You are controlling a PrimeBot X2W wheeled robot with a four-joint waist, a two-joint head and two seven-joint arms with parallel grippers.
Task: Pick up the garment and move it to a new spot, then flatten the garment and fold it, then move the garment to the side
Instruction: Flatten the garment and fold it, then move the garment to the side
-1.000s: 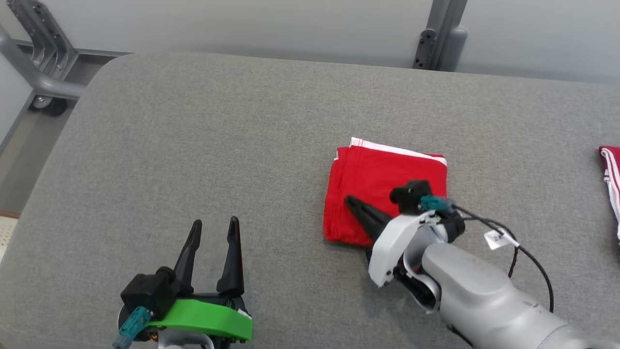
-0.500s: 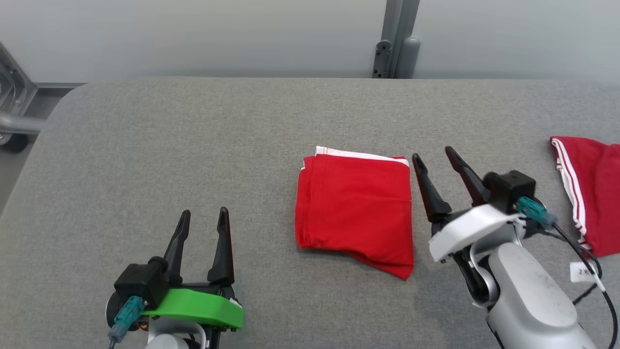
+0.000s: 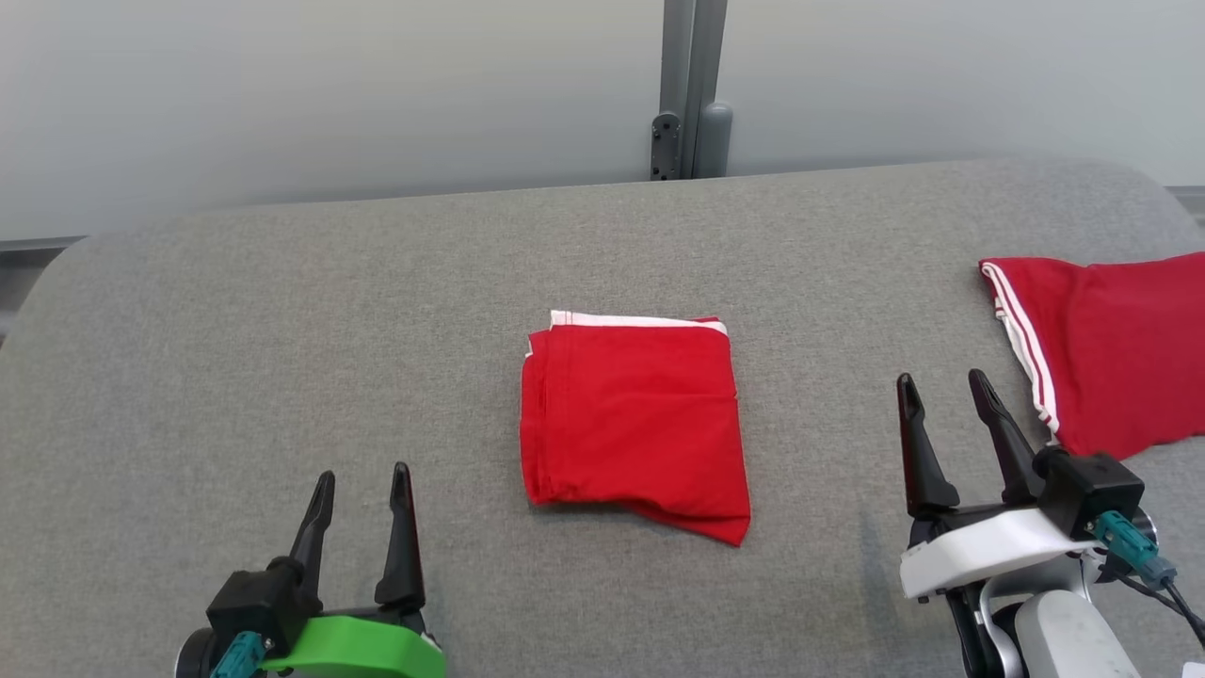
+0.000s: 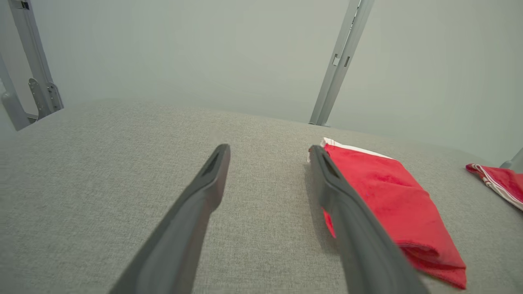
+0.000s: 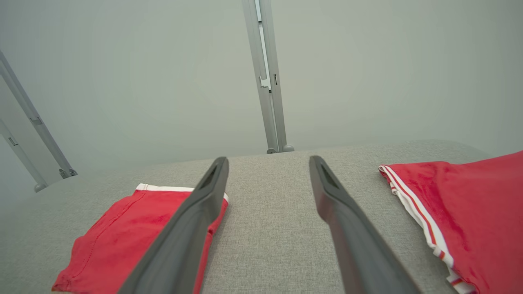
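Head view: I saw the folded red garment lying flat at the middle of the table, between my grippers.
Left gripper: near left, jaws parted, empty, well apart from the garment.
Right gripper: near right, jaws parted, empty.
Second garment: far right, white-striped edge just beside the right gripper.

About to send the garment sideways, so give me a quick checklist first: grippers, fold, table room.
1. Left gripper open, holding nothing: ok.
2. Right gripper open, holding nothing: ok.
3. Folded garment lies apart from both grippers: ok.
4. Fold edges aligned: not ok, its near right corner sticks out.
5. Room on the table: right not ok, second red garment lies there; left ok.
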